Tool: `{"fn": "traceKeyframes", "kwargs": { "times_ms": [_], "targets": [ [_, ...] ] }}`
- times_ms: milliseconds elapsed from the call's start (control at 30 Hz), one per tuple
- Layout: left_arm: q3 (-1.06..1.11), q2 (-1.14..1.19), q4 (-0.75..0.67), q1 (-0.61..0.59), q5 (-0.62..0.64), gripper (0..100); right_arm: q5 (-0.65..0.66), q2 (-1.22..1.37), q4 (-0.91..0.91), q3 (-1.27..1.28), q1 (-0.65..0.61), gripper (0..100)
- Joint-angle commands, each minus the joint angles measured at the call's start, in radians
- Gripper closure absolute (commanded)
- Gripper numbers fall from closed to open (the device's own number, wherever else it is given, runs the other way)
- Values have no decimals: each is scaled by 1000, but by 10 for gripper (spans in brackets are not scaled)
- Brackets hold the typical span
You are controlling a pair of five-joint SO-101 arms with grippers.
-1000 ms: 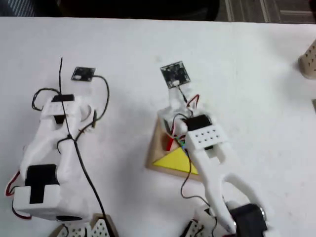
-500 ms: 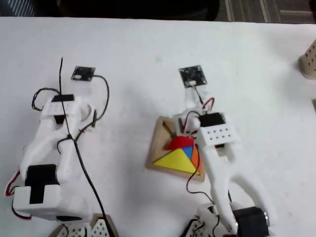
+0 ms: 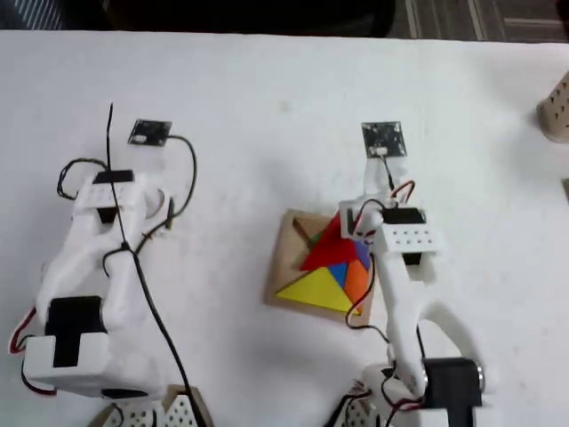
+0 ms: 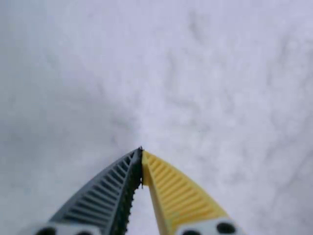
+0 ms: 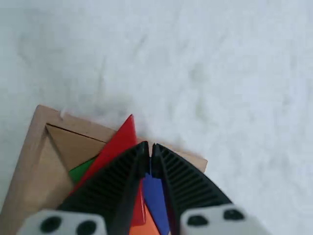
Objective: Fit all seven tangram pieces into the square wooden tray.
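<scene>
The right claw (image 5: 149, 147), pinched shut, hangs over the wooden tray (image 5: 34, 147) rim, with the red triangle (image 5: 117, 142) beside its tips lying lengthwise along one finger and pointing out past the rim, while the left claw (image 4: 142, 149) is closed above the surface (image 4: 220, 73).

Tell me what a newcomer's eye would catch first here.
The bright coloured pieces in the wooden tray near the middle of the table, with a red triangle poking past the rim. The right pincer sits closed right above that triangle; the left pincer is closed over bare white table.
</scene>
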Motion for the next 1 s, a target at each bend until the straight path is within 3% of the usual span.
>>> {"fn": "traceKeyframes", "kwargs": {
  "times_ms": [0,433,733,967],
  "targets": [
    [0,-50,-21,-7,-9,977,-2,22,-21,-11,-53,978],
    [0,-48,-21,-4,-9,977,-2,51,28,-18,-111,981],
    [0,-48,-21,-4,-9,977,-2,-18,58,-18,-7,978],
    [0,-48,-21,-4,-9,977,-2,68,58,-25,-25,978]
  ]
}}
